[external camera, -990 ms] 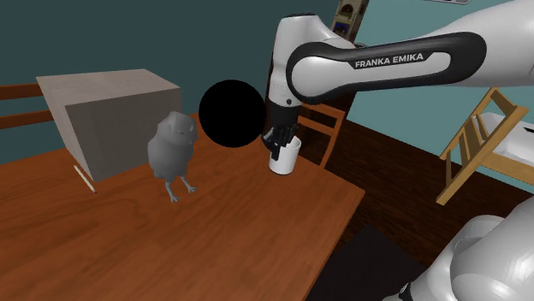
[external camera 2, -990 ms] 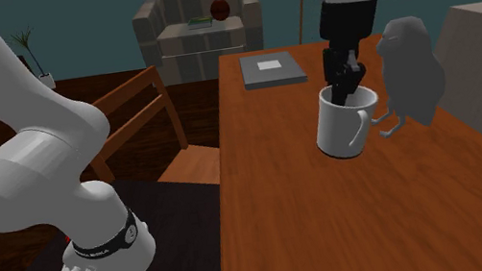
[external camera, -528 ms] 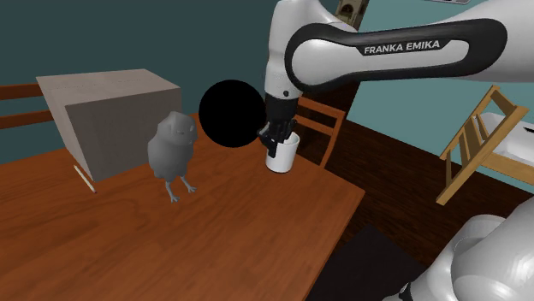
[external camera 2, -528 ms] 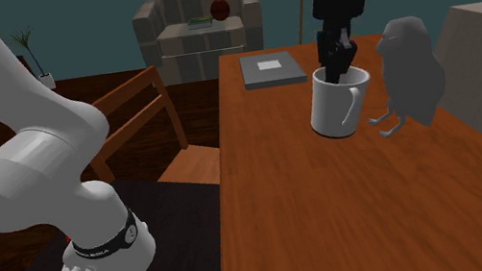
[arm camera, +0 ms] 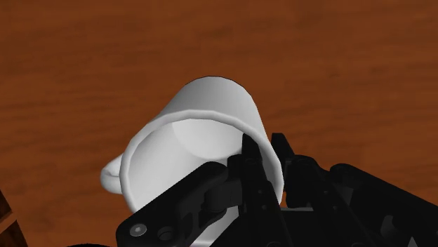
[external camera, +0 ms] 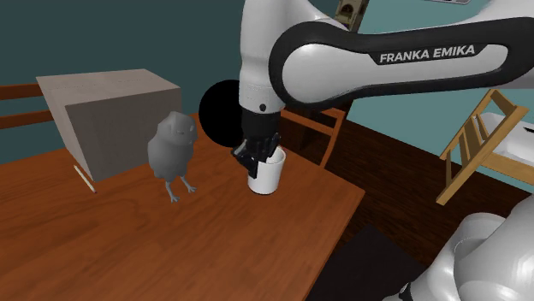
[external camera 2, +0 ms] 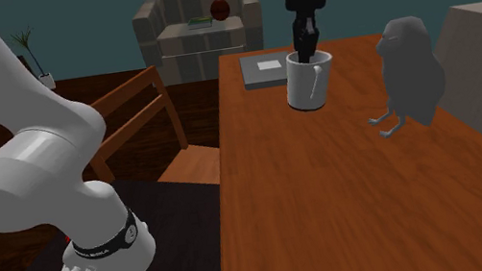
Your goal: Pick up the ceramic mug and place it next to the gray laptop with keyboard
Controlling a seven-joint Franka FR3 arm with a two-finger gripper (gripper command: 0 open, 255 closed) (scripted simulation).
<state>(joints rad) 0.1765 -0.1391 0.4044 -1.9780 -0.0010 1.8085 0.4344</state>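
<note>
A white mug (external camera: 266,176) hangs tilted just above the brown wooden table (external camera: 214,248), and my gripper (external camera: 259,155) is shut on its rim, one finger inside and one outside. In the second exterior view the mug (external camera 2: 307,82) is under the gripper (external camera 2: 306,50), still well short of the near right corner of the closed grey laptop (external camera 2: 271,69) at the table's far end. Seen from the wrist, the mug (arm camera: 200,140) shows its open mouth and a small handle, with the gripper (arm camera: 269,170) clasping the rim wall.
A grey owl figure (external camera: 174,152) (external camera 2: 408,70) stands mid-table beside a large grey box (external camera: 108,115). A black ball (external camera: 224,113) sits behind the mug. A thin stick (external camera: 84,178) lies by the box. A wooden chair (external camera 2: 145,124) stands at the table's edge.
The arm has carried the mug toward the shoulder view's left and away from the owl, toward the laptop in the second exterior view. The grip stayed shut.
</note>
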